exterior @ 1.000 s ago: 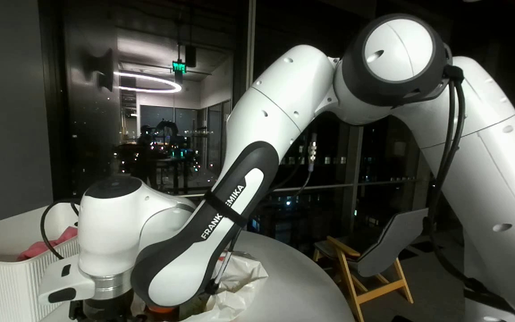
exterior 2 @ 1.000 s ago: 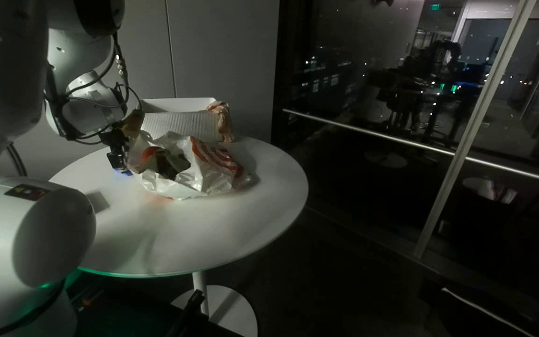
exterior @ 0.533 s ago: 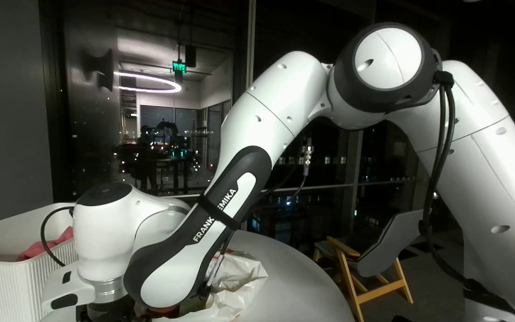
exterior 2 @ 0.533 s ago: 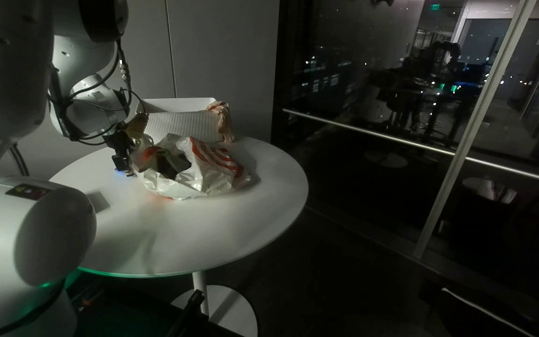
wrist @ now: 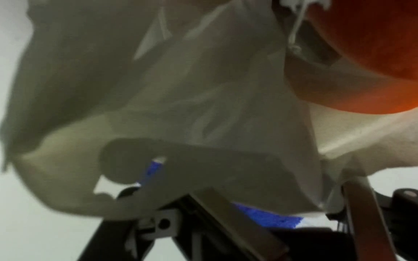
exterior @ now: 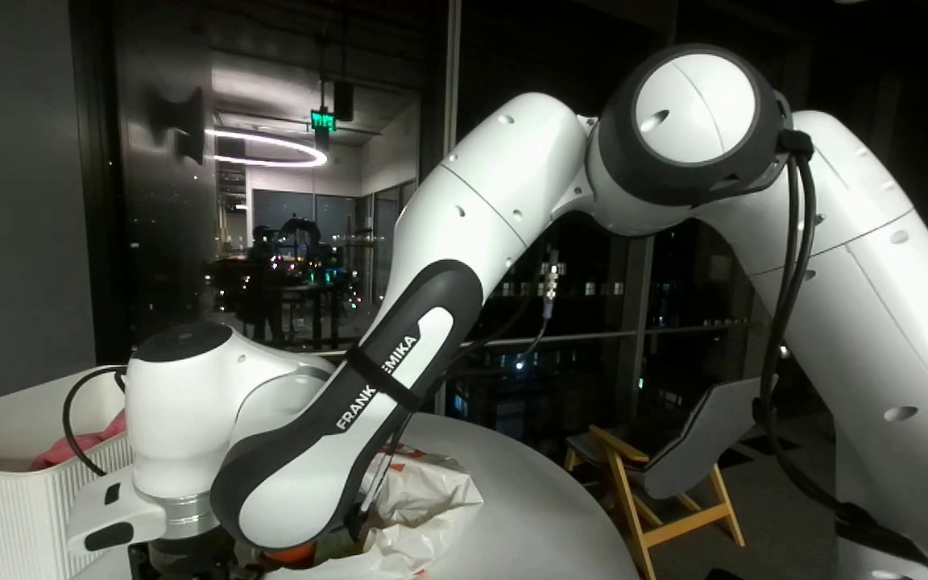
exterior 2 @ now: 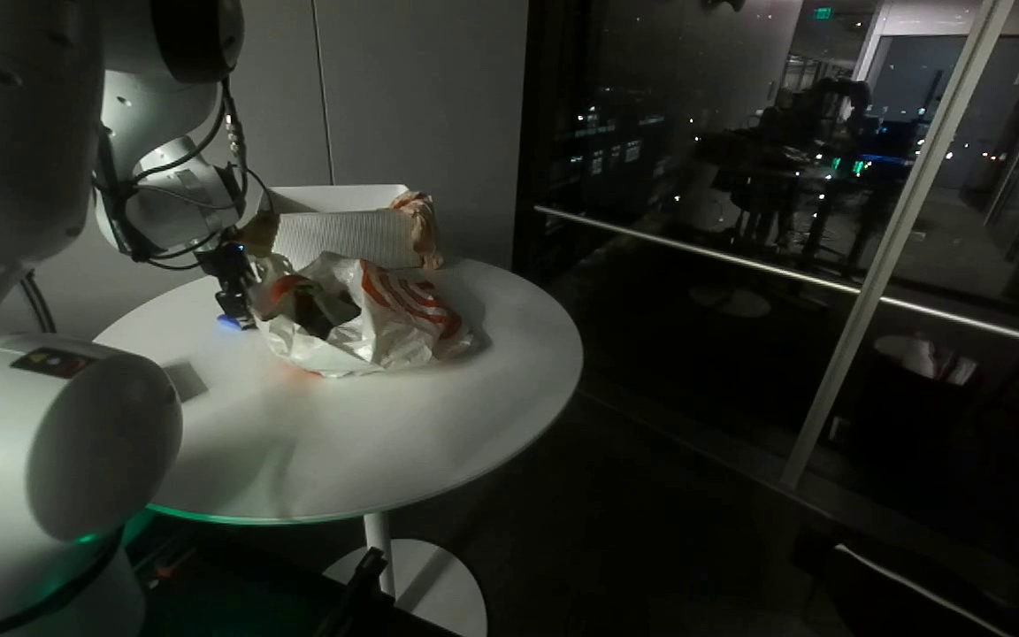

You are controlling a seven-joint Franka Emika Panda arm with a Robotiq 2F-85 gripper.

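In the wrist view the hand (wrist: 279, 192) stood partly open, its fingers (wrist: 367, 221) apart with nothing visibly clamped. A blue item (wrist: 270, 216) lay below, between the fingers and closer to the left one as seen there; it seemed to slant across the gap, but a pale sheet of the plastic bag (wrist: 209, 105) hid too much to fix its long axis. That sheet stood in the way, its edge overlapping the fingertips; whether it touched them was unclear. A round red-orange thing (wrist: 386, 40) sat in the bag.

In an exterior view the hand reached down towards the desk (exterior 2: 403, 433), the blue item just under its fingertips, the bag close beside; a white bin (exterior 2: 346, 239) with a cloth (exterior 2: 423, 232) stood behind.

In an exterior view the forearm (exterior: 375, 403) hid part of the bag.
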